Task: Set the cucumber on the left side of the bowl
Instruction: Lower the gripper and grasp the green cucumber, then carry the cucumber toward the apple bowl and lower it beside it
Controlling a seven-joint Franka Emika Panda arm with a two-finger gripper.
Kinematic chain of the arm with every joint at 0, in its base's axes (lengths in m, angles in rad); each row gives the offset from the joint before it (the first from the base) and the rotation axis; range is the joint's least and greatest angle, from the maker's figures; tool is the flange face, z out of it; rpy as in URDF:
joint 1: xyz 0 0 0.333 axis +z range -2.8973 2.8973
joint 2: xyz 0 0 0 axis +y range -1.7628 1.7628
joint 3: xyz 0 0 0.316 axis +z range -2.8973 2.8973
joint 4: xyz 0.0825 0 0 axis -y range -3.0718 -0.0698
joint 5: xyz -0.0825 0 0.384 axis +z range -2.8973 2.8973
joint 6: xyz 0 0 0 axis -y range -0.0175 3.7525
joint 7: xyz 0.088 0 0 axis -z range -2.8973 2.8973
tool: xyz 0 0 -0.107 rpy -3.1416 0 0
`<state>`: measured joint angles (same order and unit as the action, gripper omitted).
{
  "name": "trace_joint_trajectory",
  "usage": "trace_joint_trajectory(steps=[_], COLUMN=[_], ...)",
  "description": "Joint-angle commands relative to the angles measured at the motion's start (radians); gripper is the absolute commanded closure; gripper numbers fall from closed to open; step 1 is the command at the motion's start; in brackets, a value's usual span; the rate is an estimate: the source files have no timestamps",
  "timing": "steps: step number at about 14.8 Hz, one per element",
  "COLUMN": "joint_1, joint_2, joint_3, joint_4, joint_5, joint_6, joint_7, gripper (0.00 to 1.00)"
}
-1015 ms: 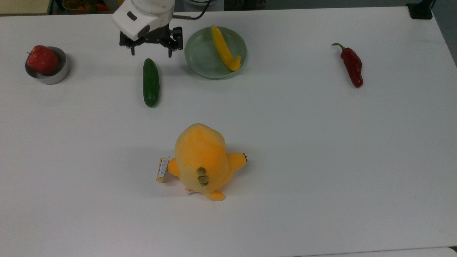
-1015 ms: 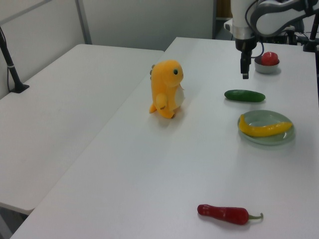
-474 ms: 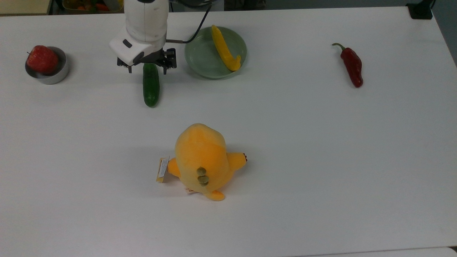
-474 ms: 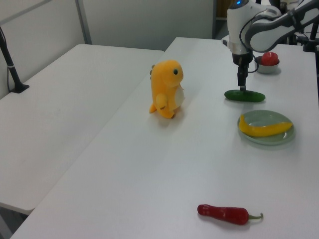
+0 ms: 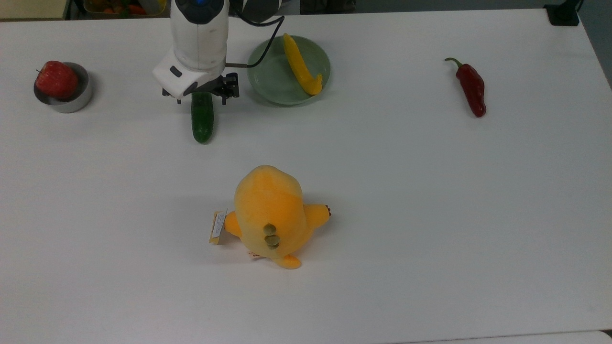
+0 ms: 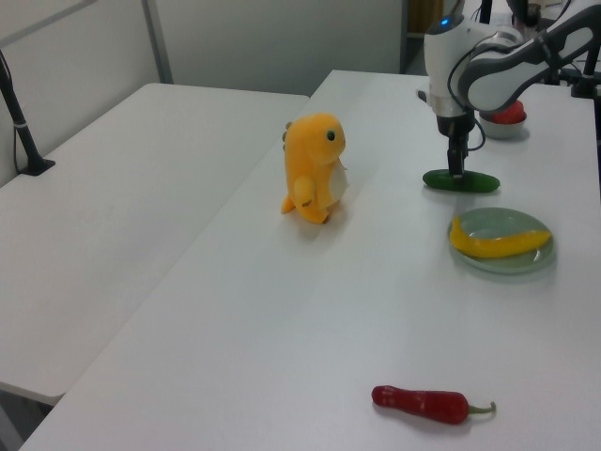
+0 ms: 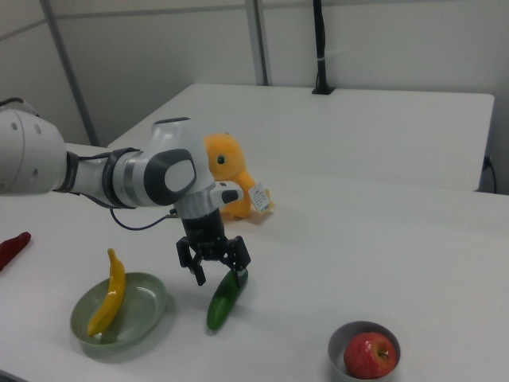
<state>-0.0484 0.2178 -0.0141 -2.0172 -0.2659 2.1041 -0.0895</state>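
Observation:
The dark green cucumber (image 5: 202,119) lies lengthwise on the white table, between the silver bowl (image 5: 82,102) at the top view's left and the green dish. My gripper (image 5: 201,97) stands open low over the cucumber's far end, one finger on each side of it. In the left view the gripper (image 6: 457,171) comes straight down onto the cucumber (image 6: 474,181), with the bowl (image 6: 500,131) behind it. In the right view the gripper (image 7: 219,270) spreads over the upper end of the cucumber (image 7: 222,302), and the bowl (image 7: 347,340) sits at the lower right. A red apple (image 5: 56,79) fills the bowl.
A pale green dish (image 5: 272,79) with a yellow banana-like piece (image 5: 299,64) sits just right of the gripper in the top view. A dark red chilli (image 5: 472,89) lies far right. An orange plush toy (image 5: 270,210) stands mid-table. A second table (image 6: 122,188) adjoins.
The gripper has come down from above the table and moved over the cucumber's far end, staying open. The cucumber and the other objects have not moved.

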Motion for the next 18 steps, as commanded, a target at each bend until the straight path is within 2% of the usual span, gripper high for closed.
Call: trace_joint_trajectory(steps=[1, 3, 5, 6, 11, 15, 18], joint_1=[-0.002, -0.002, -0.002, -0.002, -0.005, -0.050, -0.064], joint_2=[0.029, 0.031, 0.031, 0.031, 0.023, 0.011, 0.009], joint_3=[-0.003, -0.003, -0.003, -0.004, -0.004, -0.009, -0.078], joint_4=[-0.015, -0.015, -0.014, -0.014, -0.005, -0.006, -0.006], joint_5=[-0.015, -0.016, -0.016, -0.016, -0.018, -0.018, -0.018], joint_6=[0.054, 0.054, 0.053, 0.053, 0.054, 0.040, 0.045], joint_7=[-0.010, -0.010, -0.015, -0.016, -0.018, -0.122, -0.179], gripper=[0.01, 0.50, 0.84, 0.94, 0.97, 0.96, 0.96])
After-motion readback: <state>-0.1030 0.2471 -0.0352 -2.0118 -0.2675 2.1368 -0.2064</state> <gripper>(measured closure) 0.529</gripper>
